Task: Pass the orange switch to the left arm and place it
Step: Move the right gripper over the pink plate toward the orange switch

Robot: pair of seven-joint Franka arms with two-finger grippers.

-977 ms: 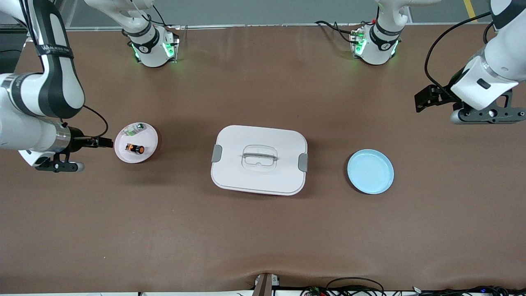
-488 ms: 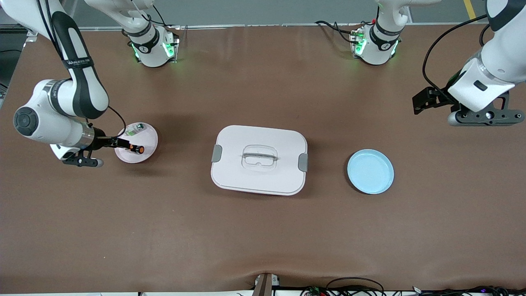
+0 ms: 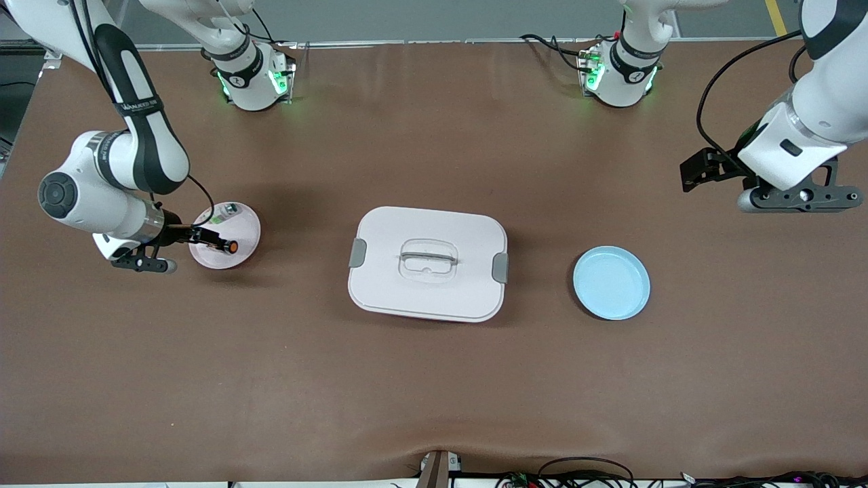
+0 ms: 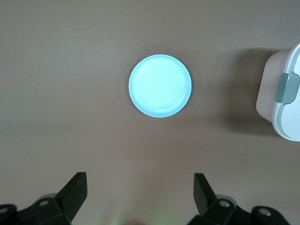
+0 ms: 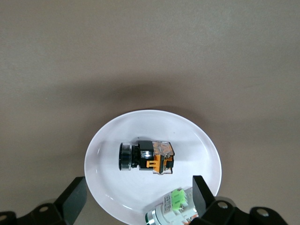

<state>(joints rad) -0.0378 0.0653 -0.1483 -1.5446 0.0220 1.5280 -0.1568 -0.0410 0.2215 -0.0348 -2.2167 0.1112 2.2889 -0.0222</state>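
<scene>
The box [image 3: 428, 263] stands between the two plates [image 3: 247, 227].

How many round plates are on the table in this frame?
2. A white round plate lies toward the right arm's end of the table, carrying the small parts; an empty light-blue round plate lies toward the left arm's end. The white lidded box sits between them. None seems hidden.

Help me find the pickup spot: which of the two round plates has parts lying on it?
The white plate toward the right arm's end of the table: it carries the orange switch and a whitish-green part. The blue plate has nothing on it.
</scene>
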